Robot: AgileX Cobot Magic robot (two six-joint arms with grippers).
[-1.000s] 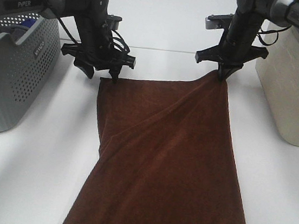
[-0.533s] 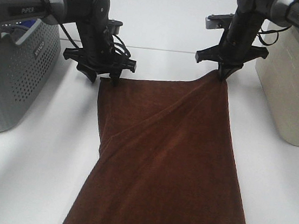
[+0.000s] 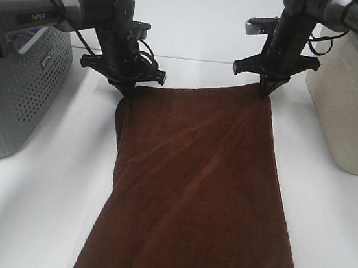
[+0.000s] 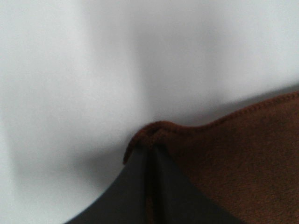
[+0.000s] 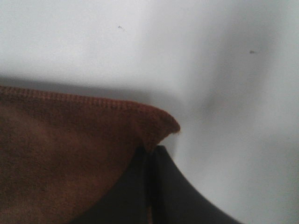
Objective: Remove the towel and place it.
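Note:
The dark brown towel (image 3: 192, 188) lies spread lengthwise on the white table (image 3: 39, 208), running off the near edge of the exterior view. My left gripper (image 3: 127, 90) is shut on the towel's far left corner (image 4: 149, 135), which is pinched between its dark fingers (image 4: 135, 186). My right gripper (image 3: 264, 89) is shut on the far right corner (image 5: 159, 123), lifted slightly above the table. The far hem stretches between the two grippers. A diagonal fold crosses the cloth. No tag shows.
A grey perforated basket (image 3: 15, 88) stands at the left, holding something blue. A cream bin (image 3: 356, 103) stands at the right. Bare white table lies on both sides of the towel and behind the grippers.
My left gripper has closed on the towel's far left corner and raised it a little, so the far hem is now stretched flatter. The right gripper has kept its grip and place.

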